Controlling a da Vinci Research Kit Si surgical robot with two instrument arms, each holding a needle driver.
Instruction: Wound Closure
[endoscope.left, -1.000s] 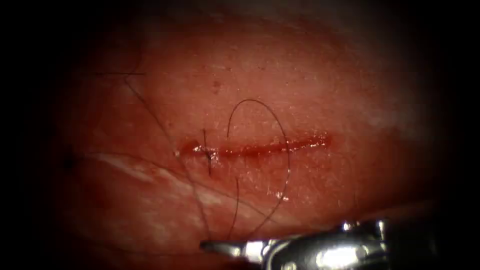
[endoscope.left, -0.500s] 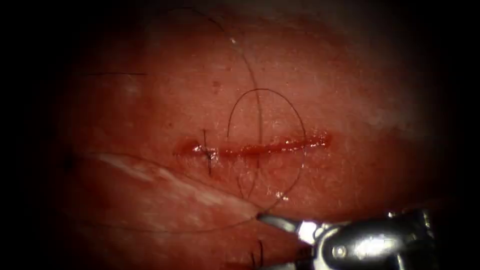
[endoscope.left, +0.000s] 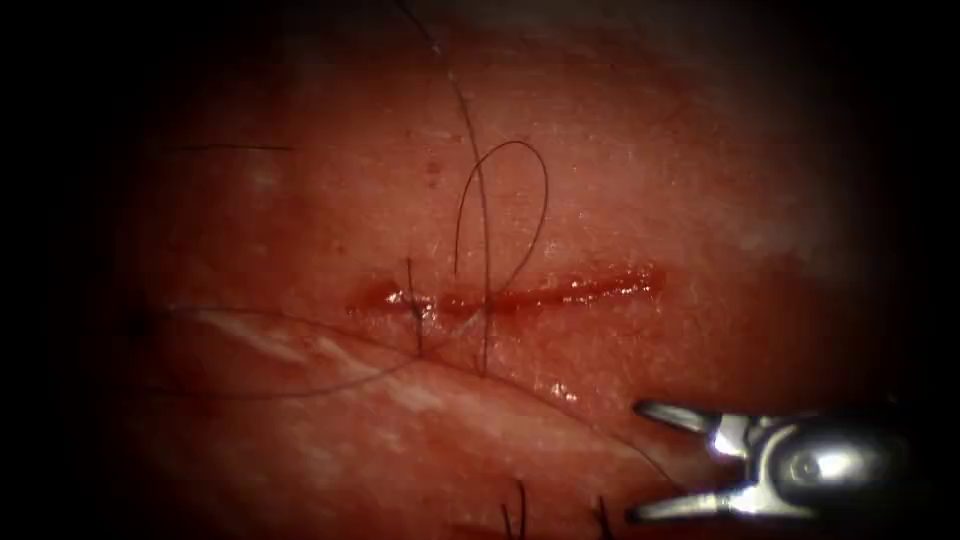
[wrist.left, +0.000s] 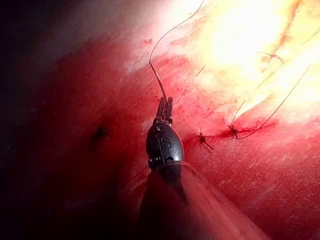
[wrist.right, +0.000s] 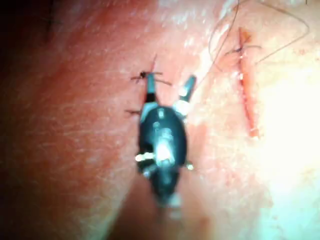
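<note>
Right tool (endoscope.left: 640, 460) enters the endoscope view low on the right, jaws spread wide, holding nothing; one tip sits above, the other below, both pointing left over the tissue (endoscope.left: 700, 200). The right wrist view shows the same tool (wrist.right: 170, 87) with its jaws parted over bare tissue, a small dark knot (wrist.right: 144, 76) just beside one tip. The cut (endoscope.left: 520, 296) runs level across the middle of the endoscope view, wet with red fluid (endoscope.left: 590, 290). A tied stitch (endoscope.left: 415, 310) crosses the cut near its left end. Thread (endoscope.left: 500, 210) stands in a narrow loop above the cut, just right of the stitch, and crosses the cut; another strand trails from there down and to the right, passing between the spread jaws without being held. Cut thread ends (endoscope.left: 518, 505) poke up at the lower edge. Left tool (wrist.left: 165, 107), seen in the left wrist view, has its jaws pressed together on a strand of thread (wrist.left: 157, 70) that rises away from the tips. Needle: could not make it out anywhere.
</note>
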